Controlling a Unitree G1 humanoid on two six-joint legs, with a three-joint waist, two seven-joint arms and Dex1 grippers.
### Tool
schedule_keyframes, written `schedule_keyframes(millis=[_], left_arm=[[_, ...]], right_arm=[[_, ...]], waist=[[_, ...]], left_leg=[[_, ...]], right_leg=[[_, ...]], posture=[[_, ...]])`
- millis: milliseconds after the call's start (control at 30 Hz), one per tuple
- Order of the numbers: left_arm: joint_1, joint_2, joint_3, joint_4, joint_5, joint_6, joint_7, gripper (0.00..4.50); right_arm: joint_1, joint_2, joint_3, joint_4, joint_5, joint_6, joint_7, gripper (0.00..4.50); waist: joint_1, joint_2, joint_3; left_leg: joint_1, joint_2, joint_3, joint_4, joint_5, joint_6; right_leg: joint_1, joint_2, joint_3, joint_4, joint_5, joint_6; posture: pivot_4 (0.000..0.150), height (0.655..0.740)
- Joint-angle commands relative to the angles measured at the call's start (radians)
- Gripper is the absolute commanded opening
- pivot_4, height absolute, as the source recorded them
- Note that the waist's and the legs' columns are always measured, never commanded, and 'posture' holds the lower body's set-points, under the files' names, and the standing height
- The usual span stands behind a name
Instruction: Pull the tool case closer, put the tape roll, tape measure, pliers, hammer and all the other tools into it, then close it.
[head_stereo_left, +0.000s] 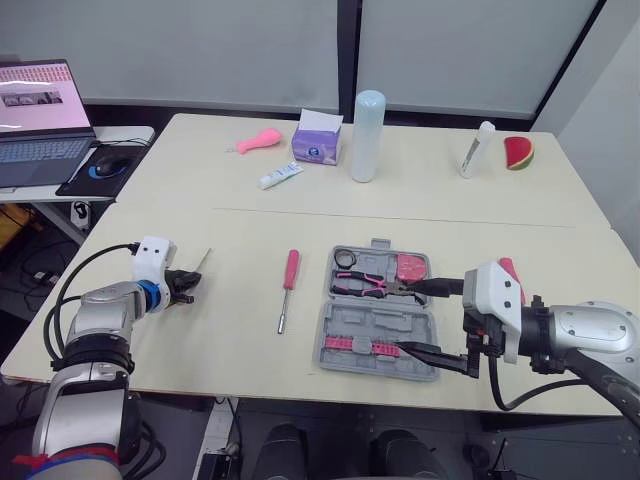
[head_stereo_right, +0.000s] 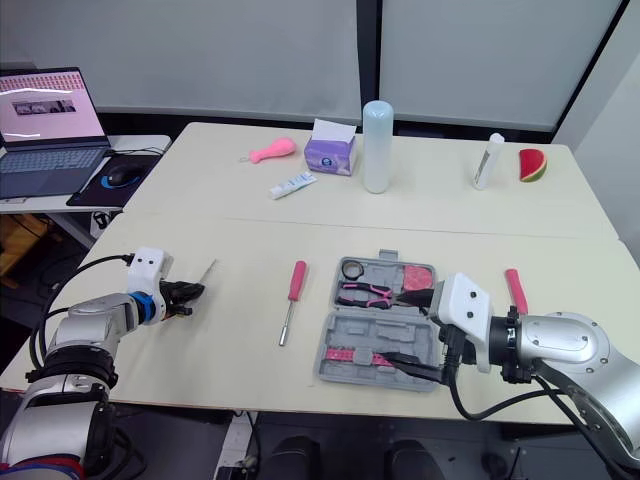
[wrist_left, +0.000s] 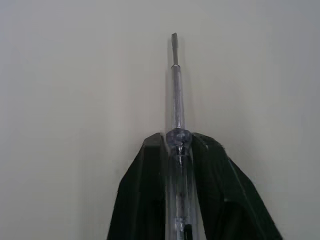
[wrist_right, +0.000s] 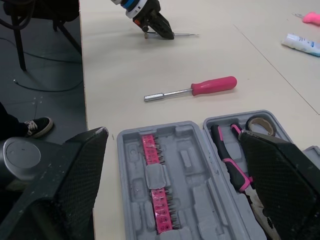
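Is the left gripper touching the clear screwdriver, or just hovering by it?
Touching. In the left wrist view the left gripper clamps the clear screwdriver, a black finger pressed against each side of its handle.

The tool case was grey, the pliers pink and black, the worktop cream, the fingers black; the pink-handled screwdriver contrasted with the clear screwdriver.

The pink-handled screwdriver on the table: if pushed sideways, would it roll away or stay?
The screwdriver would probably roll: its handle and shaft look round, and the table looks smooth. It seems stiff, with a metal shaft, and is likely light, being slim.
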Motion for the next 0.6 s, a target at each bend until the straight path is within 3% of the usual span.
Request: schedule_keyframes(millis=[33, 300, 433, 600], left_arm=[[0.030, 0.004, 0.022, -0.002, -0.025, 0.046, -0.034, 0.20], [0.202, 0.070, -0.022, -0.522, -0.109, 0.053, -0.293, 0.20], [0.191, 0.108, -0.188, -0.764, -0.076, 0.037, -0.453, 0.20], [0.090, 0.058, -0.396, -0.903, 0.011, 0.038, -0.506, 0.20]], right_arm=[[0.002, -0.005, -0.035, -0.044, -0.014, -0.018, -0.017, 4.50], [0.068, -0.011, -0.106, -0.069, -0.014, -0.006, -0.043, 4.50], [0.175, -0.041, -0.188, -0.091, -0.019, 0.005, -0.025, 4.50], [0.242, -0.056, -0.222, -0.110, -0.025, 0.013, -0.027, 4.50]], waist=[[0.000, 0.000, 0.000], [-0.005, -0.002, 0.001], [0.006, -0.002, 0.001], [0.015, -0.002, 0.001]], left_leg=[[0.000, 0.000, 0.000, 0.000, 0.000, 0.000], [-0.002, 0.001, -0.001, 0.000, 0.002, -0.004], [-0.001, 0.000, -0.001, 0.000, 0.002, -0.004], [-0.001, -0.001, 0.001, 0.000, 0.002, -0.004]], right_leg=[[0.000, 0.000, 0.000, 0.000, 0.000, 0.000], [0.000, 0.000, -0.001, 0.000, 0.000, 0.000], [0.001, 0.000, -0.001, -0.001, 0.000, 0.000], [0.001, 0.002, 0.002, -0.003, 0.000, 0.000]], posture=[[0.150, 0.7002], [0.150, 0.7002], [0.150, 0.7002], [0.150, 0.7002]])
